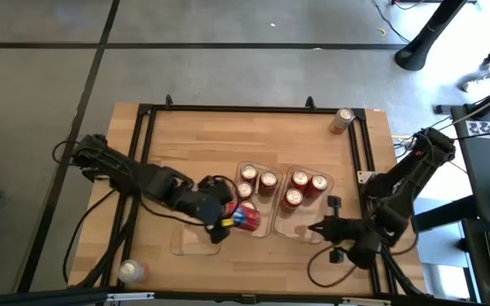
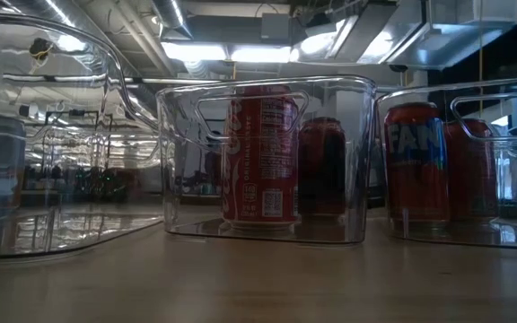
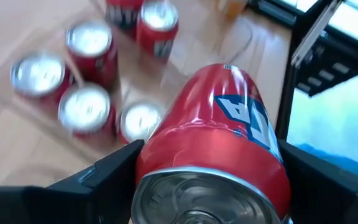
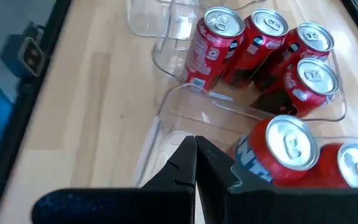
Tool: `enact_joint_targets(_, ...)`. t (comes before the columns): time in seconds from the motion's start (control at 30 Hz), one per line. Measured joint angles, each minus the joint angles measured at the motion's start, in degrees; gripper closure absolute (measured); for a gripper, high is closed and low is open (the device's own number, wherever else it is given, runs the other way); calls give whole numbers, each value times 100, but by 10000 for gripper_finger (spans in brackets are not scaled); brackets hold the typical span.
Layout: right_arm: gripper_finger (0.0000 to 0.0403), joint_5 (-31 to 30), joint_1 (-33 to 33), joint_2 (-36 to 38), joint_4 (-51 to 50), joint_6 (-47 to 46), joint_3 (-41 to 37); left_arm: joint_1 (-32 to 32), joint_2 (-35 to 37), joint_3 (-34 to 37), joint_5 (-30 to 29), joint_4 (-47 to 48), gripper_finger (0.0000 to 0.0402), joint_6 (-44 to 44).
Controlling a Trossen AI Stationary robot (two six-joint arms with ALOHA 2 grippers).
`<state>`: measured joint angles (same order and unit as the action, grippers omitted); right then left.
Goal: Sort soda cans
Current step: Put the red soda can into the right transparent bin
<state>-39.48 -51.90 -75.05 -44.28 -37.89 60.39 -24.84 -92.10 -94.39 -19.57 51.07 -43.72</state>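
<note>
Red can [image 1: 247, 216] lies sideways; seven cans [image 1: 268, 179] upright; two silver-topped cans [image 1: 341, 120] apart.

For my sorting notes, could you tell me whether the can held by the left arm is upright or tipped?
Tipped: the red can lies sideways in the left tool, its silver end facing the wrist camera.

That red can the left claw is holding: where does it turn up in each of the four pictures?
High view: the held can lies sideways in the left claw, over the lower-left part of the middle tray.
Low view: not visible.
Left wrist view: it fills the foreground, between the fingers.
Right wrist view: cannot tell which can it is.
Shared landmark: the upright red cans in the trays.
</note>
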Motion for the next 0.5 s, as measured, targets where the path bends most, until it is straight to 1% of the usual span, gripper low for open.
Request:
enact_joint_targets(0.1, 397, -134, -284, 0, -133, -452, 12, 274, -133, 0, 42, -456, 93, 371)
enact_joint_targets(0.2, 397, -199, -542, 0, -235, -910, -2, 519, -254, 0, 246, -907, 94, 706)
enact_joint_targets(0.27, 397, -428, -683, 0, -251, -1117, -5, 639, -331, 0, 404, -1286, 94, 939)
enact_joint_targets(0.37, 397, -774, -822, 0, -232, -1201, -5, 791, -426, 0, 603, -1747, 94, 1285)
enact_joint_targets(0.5, 397, -853, -863, 0, -224, -1204, -5, 940, -592, -24, 669, -1866, 94, 1516)
